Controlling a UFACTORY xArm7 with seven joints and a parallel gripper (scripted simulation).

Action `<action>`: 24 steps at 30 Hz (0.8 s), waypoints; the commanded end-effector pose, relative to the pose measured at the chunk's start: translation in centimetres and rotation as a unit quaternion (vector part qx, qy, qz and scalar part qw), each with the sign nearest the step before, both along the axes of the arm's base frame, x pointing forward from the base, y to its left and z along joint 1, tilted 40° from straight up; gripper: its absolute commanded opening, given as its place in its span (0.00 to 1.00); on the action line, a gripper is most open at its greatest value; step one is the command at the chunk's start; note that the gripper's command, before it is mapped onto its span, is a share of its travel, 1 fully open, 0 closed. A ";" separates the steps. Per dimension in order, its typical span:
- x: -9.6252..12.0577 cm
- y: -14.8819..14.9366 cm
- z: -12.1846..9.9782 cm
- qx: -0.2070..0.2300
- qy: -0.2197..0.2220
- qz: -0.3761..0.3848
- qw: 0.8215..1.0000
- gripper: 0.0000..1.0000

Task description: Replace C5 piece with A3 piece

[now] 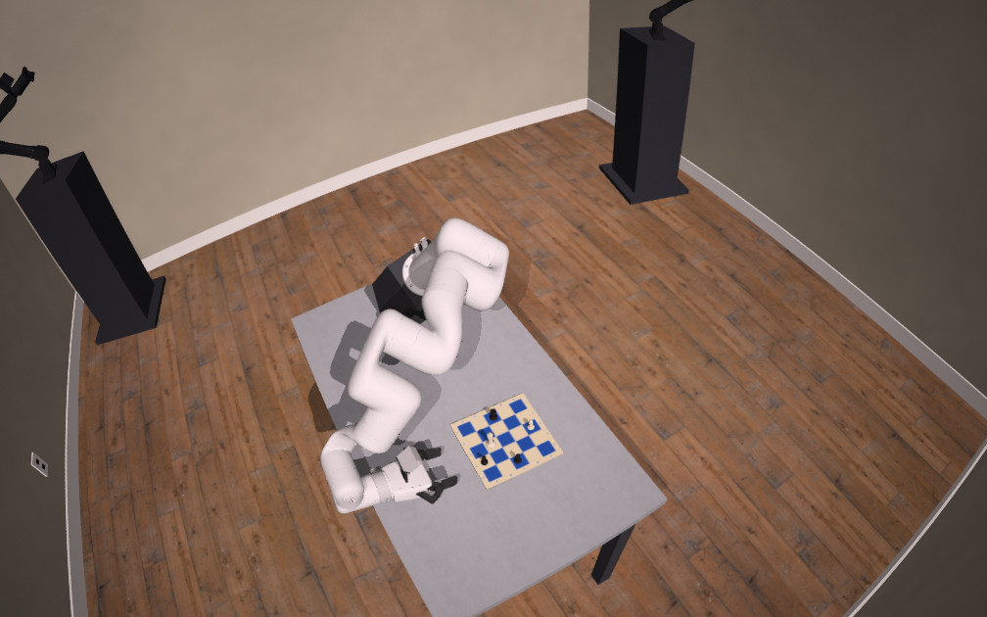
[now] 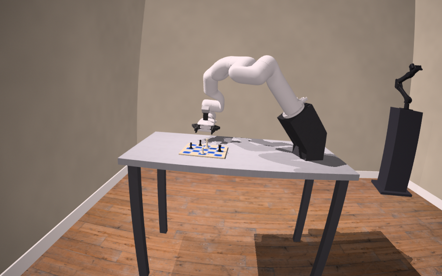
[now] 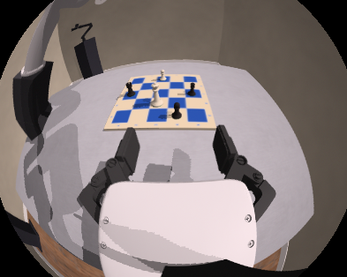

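A small blue and tan chessboard lies on the grey table. On it stand a tall white piece, a small white piece and three black pieces. All look upright. The edge letters are too small to read. My gripper is open and empty. It hovers above the table just beside the board's near edge, clear of the pieces.
The arm's black base stands at the far end of the table. Two black camera stands stand on the wooden floor, away from the table.
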State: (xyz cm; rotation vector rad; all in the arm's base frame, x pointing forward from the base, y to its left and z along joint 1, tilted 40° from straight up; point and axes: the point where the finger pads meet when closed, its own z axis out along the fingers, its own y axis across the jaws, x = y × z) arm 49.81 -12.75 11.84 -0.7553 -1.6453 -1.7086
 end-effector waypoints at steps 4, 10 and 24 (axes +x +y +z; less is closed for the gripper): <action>0.0 -0.1 0.1 -0.001 -0.001 -0.001 1.000 1.00; 0.0 -0.1 0.1 -0.001 -0.001 -0.001 1.000 1.00; -2.8 -1.4 3.8 -0.002 0.000 -0.001 1.000 1.00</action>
